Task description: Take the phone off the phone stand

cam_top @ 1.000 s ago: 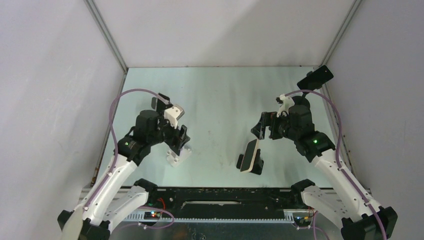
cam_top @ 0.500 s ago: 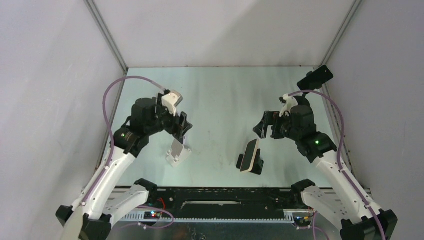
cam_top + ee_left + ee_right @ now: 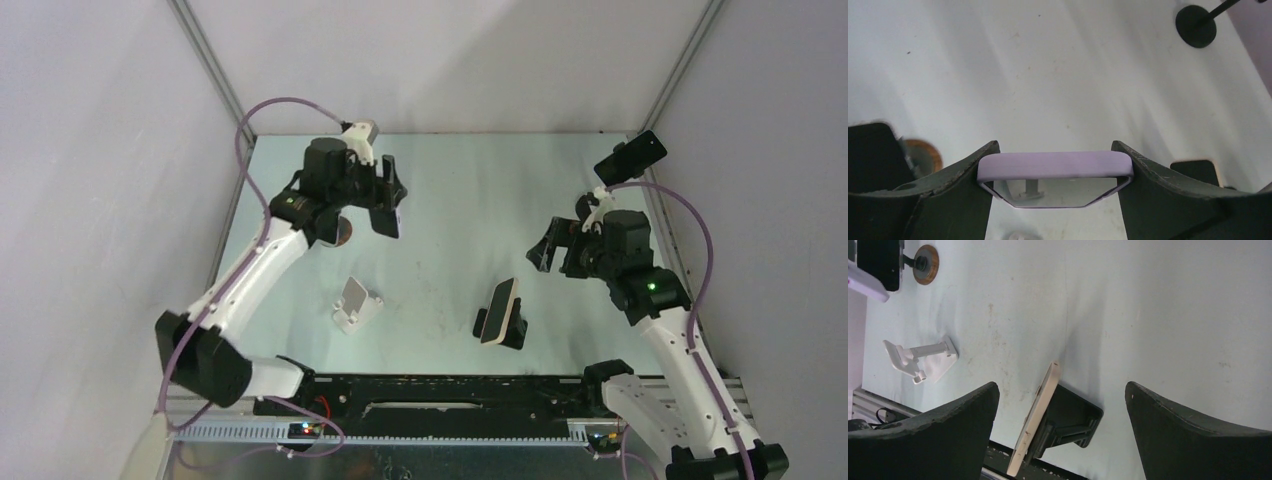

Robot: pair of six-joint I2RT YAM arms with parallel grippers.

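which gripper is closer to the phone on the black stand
Right. The right gripper hovers just behind the phone; the left gripper, holding a lavender phone, is far back-left.

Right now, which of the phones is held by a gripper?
The lilac-cased phone, clamped in the left gripper; the pale-edged phone only leans on its black stand, untouched.

phone (image 3: 1055, 166) lifted off white stand (image 3: 355, 303), carried far

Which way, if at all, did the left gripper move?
Yes: the left gripper, shut on the lavender-cased phone, moved from the white stand toward the far wall.
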